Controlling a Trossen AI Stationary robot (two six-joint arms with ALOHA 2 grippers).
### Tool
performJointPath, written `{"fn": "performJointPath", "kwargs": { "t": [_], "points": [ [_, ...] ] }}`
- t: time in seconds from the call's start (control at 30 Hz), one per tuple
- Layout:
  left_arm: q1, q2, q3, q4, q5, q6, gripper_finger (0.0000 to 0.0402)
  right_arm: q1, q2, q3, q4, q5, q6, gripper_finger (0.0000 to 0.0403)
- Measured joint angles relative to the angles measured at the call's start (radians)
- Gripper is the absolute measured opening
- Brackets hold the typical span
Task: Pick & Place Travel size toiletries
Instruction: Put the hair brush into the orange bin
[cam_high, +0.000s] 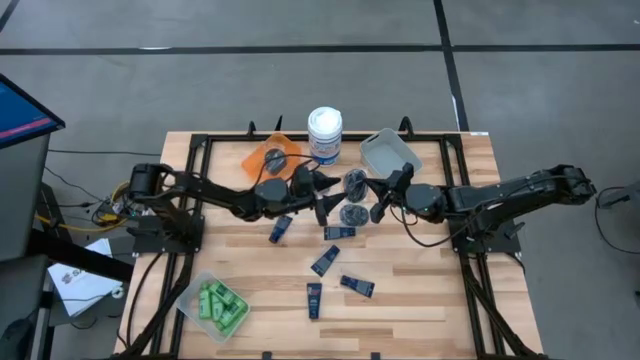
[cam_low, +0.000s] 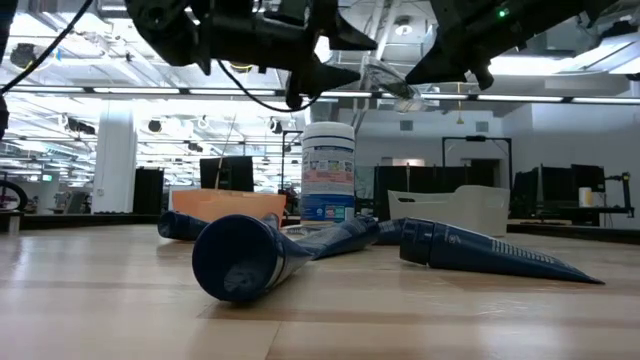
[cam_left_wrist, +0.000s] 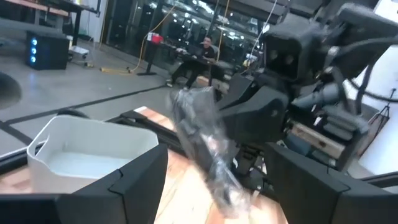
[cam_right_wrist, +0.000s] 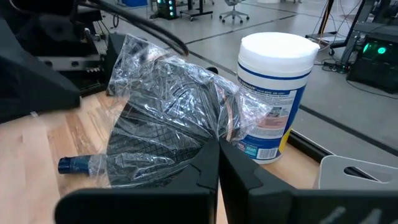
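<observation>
while right gripper (cam_right_wrist: 217, 163) pinches clear bag (cam_right_wrist: 168, 118), contents blurred, unidentifiable.

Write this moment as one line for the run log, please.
right claw: shut on bagged dark soft item, lifted | left claw: open, facing it | navy tubes: on table | green bottles: in clear bin

Contents of the crinkled clear bag (cam_right_wrist: 168, 118) stay obscured; grey bin (cam_right_wrist: 360, 171) cut off at the frame edge.

Navy tubes (cam_high: 325, 260) flat mid-table, green bottles (cam_high: 220, 305) binned, wrapped soft item aloft.
</observation>
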Motion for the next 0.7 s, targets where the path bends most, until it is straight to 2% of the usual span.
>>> {"fn": "performJointPath", "kwargs": {
  "t": [0.3, 0.4, 0.53, 0.7],
  "points": [
    [0.035, 0.063, 0.038, -0.006, 0.034, -0.043, 0.0263, 0.0, 0.0, 0.0, 0.001, 0.0, -0.015, 0.0],
    [0.043, 0.063, 0.04, 0.0, 0.046, -0.053, 0.0248, 0.001, 0.0, 0.0, 0.001, 0.0, -0.016, 0.0],
    [0.045, 0.063, 0.04, -0.002, 0.047, -0.068, 0.0194, 0.0, 0.0, 0.0, 0.002, 0.0, -0.025, 0.0],
    [0.044, 0.063, 0.04, -0.002, 0.047, -0.071, 0.0099, 0.0, 0.0, 0.0, 0.002, 0.0, -0.025, 0.0]
  ]
}}
